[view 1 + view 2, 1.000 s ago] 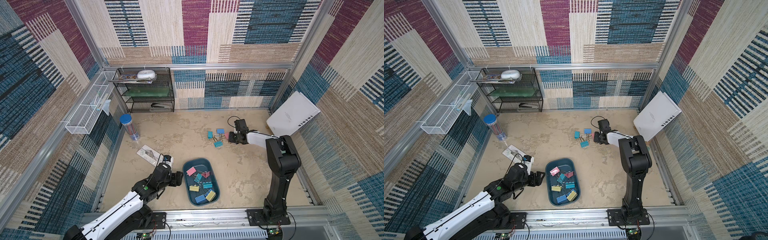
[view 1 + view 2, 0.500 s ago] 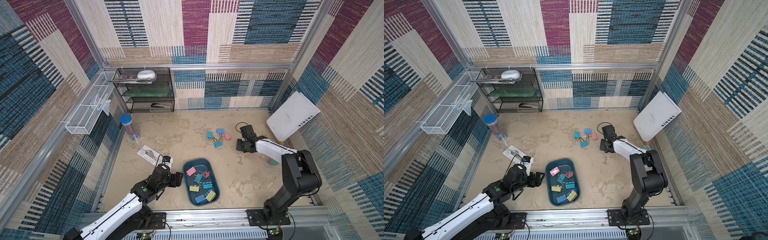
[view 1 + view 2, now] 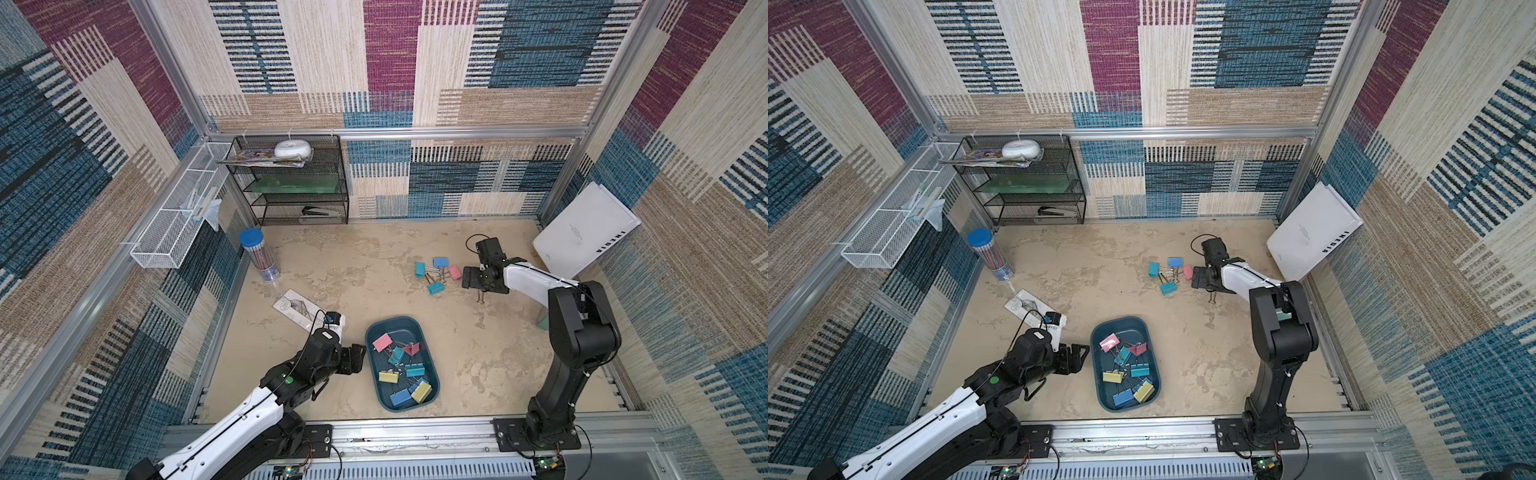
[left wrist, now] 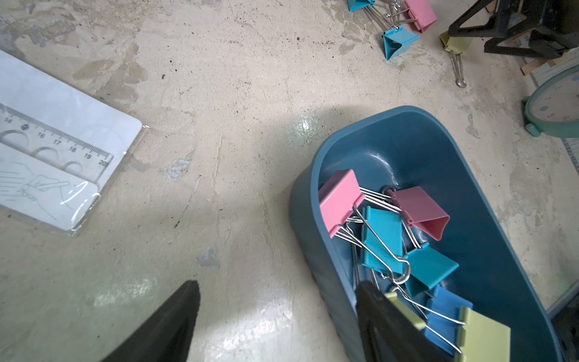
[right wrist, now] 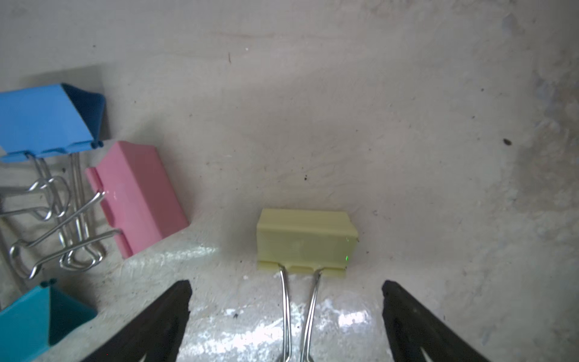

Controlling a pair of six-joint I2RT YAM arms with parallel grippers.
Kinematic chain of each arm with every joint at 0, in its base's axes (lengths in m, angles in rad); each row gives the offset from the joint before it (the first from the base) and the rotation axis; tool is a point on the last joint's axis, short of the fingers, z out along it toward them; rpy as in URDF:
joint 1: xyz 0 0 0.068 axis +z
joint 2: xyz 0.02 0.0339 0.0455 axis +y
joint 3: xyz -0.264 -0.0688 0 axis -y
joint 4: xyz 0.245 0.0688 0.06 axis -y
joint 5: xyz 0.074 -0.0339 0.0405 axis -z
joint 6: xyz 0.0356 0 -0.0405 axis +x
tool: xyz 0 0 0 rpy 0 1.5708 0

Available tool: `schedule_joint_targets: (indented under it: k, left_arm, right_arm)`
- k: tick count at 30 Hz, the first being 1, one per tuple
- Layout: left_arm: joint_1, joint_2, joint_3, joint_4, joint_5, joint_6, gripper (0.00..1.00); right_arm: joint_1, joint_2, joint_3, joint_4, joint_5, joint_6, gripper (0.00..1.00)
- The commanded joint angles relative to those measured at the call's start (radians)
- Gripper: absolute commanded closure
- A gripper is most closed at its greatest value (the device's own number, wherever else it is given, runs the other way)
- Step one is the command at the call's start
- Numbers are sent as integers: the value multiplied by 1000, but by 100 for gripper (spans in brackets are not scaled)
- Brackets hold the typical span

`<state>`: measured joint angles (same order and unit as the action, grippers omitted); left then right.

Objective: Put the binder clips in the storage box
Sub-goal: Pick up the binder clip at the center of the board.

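The counter (image 3: 332, 266) carries the storage box (image 3: 394, 325), which already holds several binder clips (image 3: 415, 370). The left tool (image 4: 275, 283) stands open and empty beside it. Well apart from the box, by four loose clips (image 3: 435, 287), the right tool (image 5: 285, 283) gapes wide over a yellow clip (image 5: 305, 239), gripping nothing. That clip lies flat, its body crosswise to the fingers and its wire handles pointing back between them. It looks light, stiff and slick, so pinch the body's ends, not the swivelling handles.
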<state>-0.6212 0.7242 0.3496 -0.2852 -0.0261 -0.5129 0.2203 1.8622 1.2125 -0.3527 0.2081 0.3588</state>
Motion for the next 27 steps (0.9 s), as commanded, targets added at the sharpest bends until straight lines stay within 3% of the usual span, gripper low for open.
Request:
schedule_joint_targets:
  k: [1, 16, 23, 27]
  left_arm:
    - [0, -5, -1, 7, 10, 7, 18]
    - [0, -1, 1, 9, 8, 7, 18]
    - [0, -6, 1, 3, 8, 6, 18]
    - [0, -8, -1, 5, 10, 6, 18]
  right_arm:
    - [-4, 31, 38, -11, 5, 3, 4]
    - [-21, 110, 38, 14, 25, -22, 25]
    - [-27, 121, 36, 13, 52, -31, 55]
    - [-24, 59, 6, 25, 61, -34, 56]
